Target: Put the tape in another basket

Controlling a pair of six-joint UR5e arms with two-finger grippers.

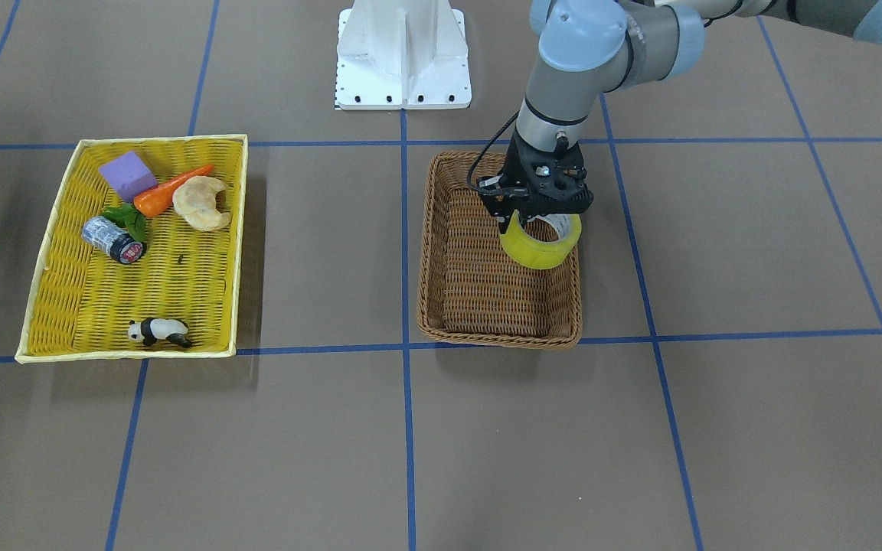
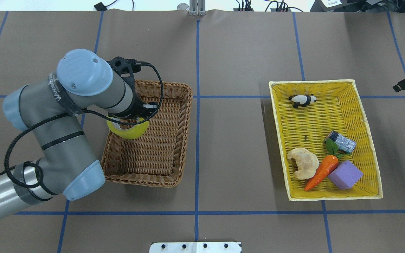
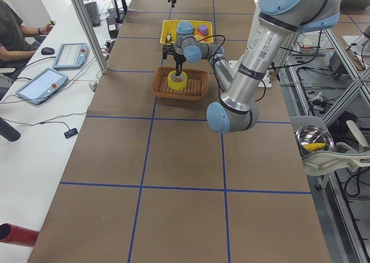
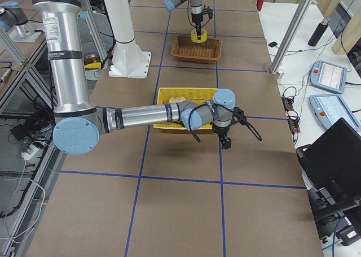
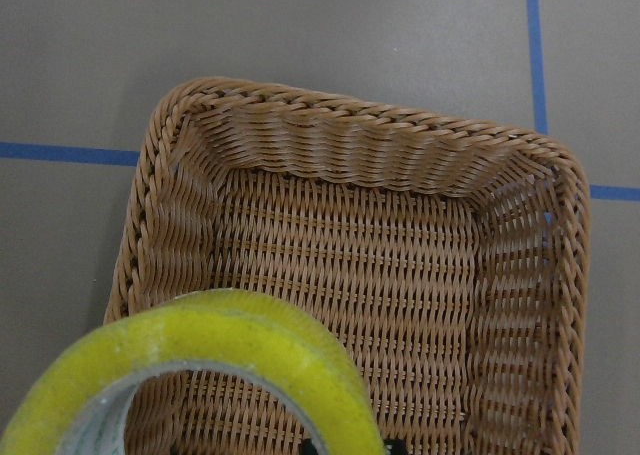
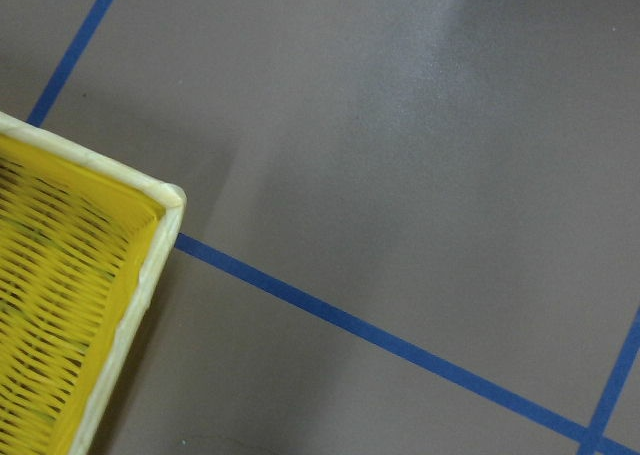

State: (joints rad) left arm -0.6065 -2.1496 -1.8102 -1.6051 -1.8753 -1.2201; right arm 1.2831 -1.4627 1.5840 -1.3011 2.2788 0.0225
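The yellow-green tape (image 1: 539,246) hangs from my left gripper (image 1: 539,222), which is shut on its rim. It hangs over the side of the brown wicker basket (image 1: 498,335) nearest my left arm, at about rim height. From overhead the tape (image 2: 129,132) sits just inside the basket's left wall (image 2: 111,154). The left wrist view shows the tape (image 5: 215,350) low left, over the basket's bare bottom (image 5: 350,275). My right gripper (image 4: 225,139) hovers over the table beside the yellow tray's far corner. I cannot tell whether it is open or shut.
The shallow yellow tray (image 2: 371,140) stands on the table's right. It holds a panda figure (image 2: 302,100), a small can (image 2: 343,141), a carrot (image 2: 322,172), a croissant (image 2: 304,162) and a purple block (image 2: 345,174). The white robot base (image 1: 403,53) is behind.
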